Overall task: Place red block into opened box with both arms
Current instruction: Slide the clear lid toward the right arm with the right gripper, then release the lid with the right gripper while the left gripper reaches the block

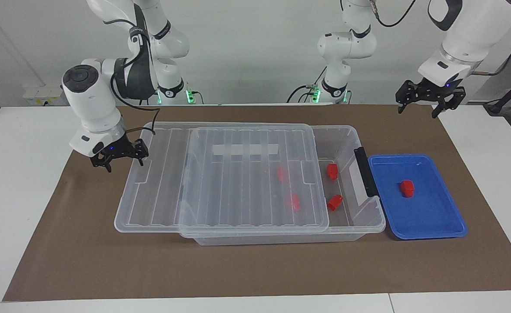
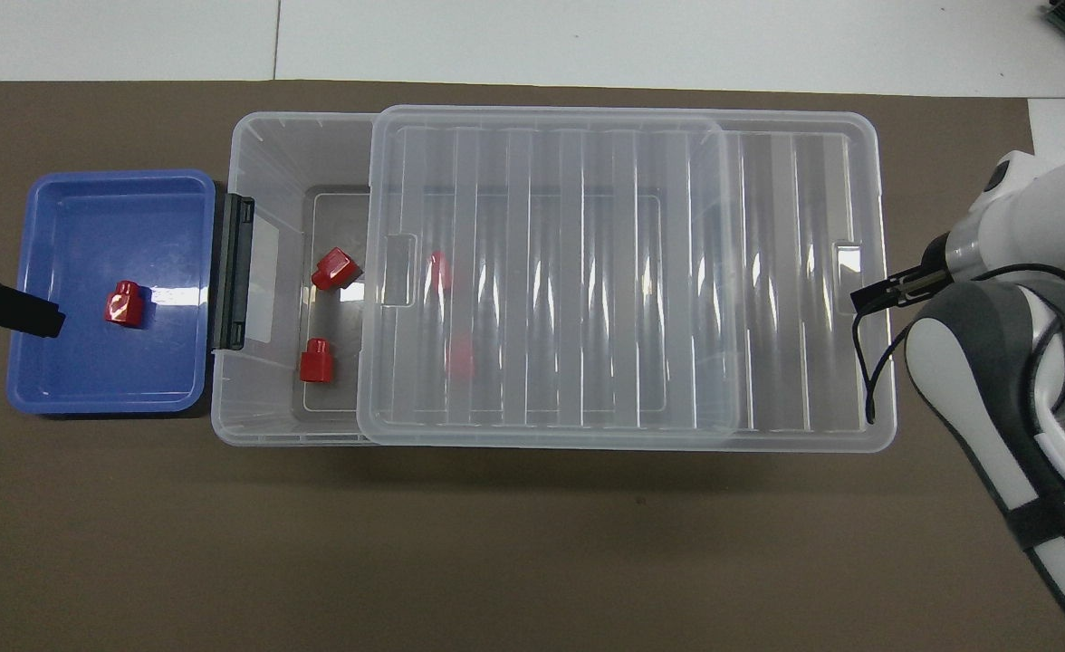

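Note:
One red block [image 1: 407,188] [image 2: 124,303] lies in the blue tray [image 1: 438,226] [image 2: 71,208]. The clear box [image 1: 281,238] [image 2: 265,163] stands beside the tray. Its ribbed lid [image 1: 238,182] [image 2: 587,272] is slid off toward the right arm's end, which leaves the black-handle end uncovered. Two red blocks [image 1: 332,171] [image 2: 334,269] lie there in the box, and two more show through the lid. My right gripper [image 1: 123,163] [image 2: 895,288] is open, with one finger at the lid's end rim. Raised above the brown mat by the tray, my left gripper [image 1: 417,112] [image 2: 16,310] is open and holds nothing.
A brown mat [image 1: 86,261] covers the table under the box and tray. The box's black handle [image 1: 365,171] [image 2: 229,272] faces the tray. White tabletop [image 1: 16,182] lies outside the mat at both ends.

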